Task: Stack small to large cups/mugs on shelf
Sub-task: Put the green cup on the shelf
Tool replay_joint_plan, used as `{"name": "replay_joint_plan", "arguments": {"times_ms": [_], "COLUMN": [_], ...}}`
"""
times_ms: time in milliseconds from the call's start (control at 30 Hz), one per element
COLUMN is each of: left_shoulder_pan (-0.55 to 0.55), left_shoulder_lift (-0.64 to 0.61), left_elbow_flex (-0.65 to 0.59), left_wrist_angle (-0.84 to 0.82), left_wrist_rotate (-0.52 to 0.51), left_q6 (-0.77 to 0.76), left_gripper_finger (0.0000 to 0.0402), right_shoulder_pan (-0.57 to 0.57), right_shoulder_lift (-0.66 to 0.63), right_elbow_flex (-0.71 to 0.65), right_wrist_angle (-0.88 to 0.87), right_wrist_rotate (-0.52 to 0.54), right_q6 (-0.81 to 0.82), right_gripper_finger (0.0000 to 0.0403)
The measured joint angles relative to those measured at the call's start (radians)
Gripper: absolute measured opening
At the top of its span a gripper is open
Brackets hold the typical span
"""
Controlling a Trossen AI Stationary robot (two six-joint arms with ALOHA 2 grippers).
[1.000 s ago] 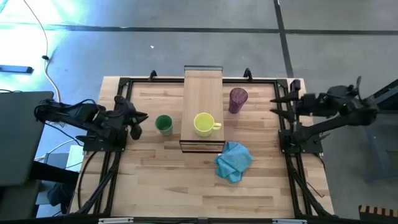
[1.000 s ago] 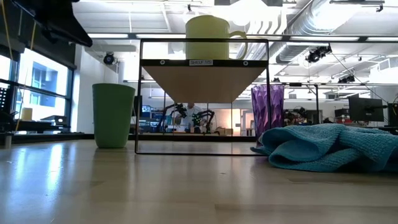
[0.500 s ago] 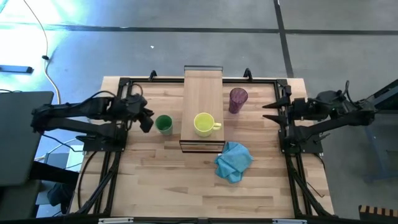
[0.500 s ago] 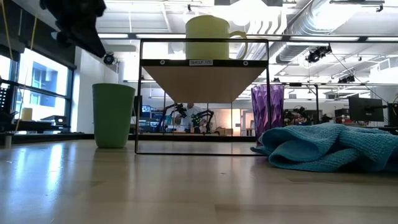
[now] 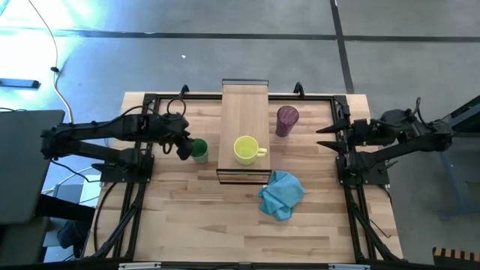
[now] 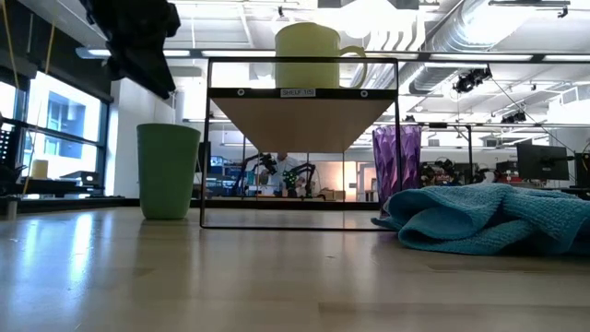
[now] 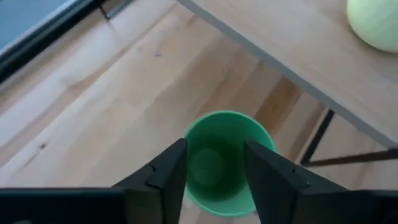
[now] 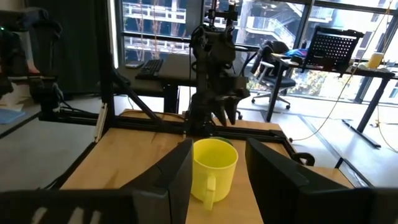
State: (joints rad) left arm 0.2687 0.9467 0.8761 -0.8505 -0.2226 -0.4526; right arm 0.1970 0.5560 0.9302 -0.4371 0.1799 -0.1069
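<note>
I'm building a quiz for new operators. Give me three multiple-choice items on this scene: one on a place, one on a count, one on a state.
1. Where is the yellow mug?
A. on the shelf
B. on the blue cloth
C. in the purple tumbler

2. How many cups stand on the table beside the shelf?
A. none
B. one
C. two

3. The left hand is:
A. open above the green cup
B. shut on the green cup
C. holding the cloth

Key: A, the mug sits on the board; C, green cup and purple tumbler; A, fingers spread over the cup's rim.
</note>
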Motion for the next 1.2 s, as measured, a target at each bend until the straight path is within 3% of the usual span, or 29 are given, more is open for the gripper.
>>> {"name": "replay_joint_plan", "arguments": {"times_ms": [133, 400, 633, 1200], "left_shoulder_pan": [0.001, 0.000, 0.000, 0.000], "left_shoulder_lift": [0.021, 0.100, 0.147, 0.151], "left_elbow_flex": [0.000, 0.000, -0.001, -0.001], "left_wrist_angle": [-0.010, 0.043, 0.029, 0.013], "left_wrist_rotate": [-0.003, 0.005, 0.039, -0.053], "left_q6": [0.008, 0.220, 0.298, 0.487], "left_gripper_finger": [0.0158, 0.0159, 0.0159, 0.0159], "right_shoulder_pan": [0.000, 0.000, 0.000, 0.000], "right_shoulder_lift": [0.000, 0.000, 0.001, 0.045], "right_elbow_flex": [0.000, 0.000, 0.001, 0.002], "right_wrist_angle": [-0.008, -0.023, -0.068, -0.132], "right_wrist_rotate": [0.000, 0.000, -0.010, -0.045], "right_q6": [-0.002, -0.003, 0.040, 0.074], "right_gripper_finger": [0.0139, 0.0139, 0.0139, 0.0139]}}
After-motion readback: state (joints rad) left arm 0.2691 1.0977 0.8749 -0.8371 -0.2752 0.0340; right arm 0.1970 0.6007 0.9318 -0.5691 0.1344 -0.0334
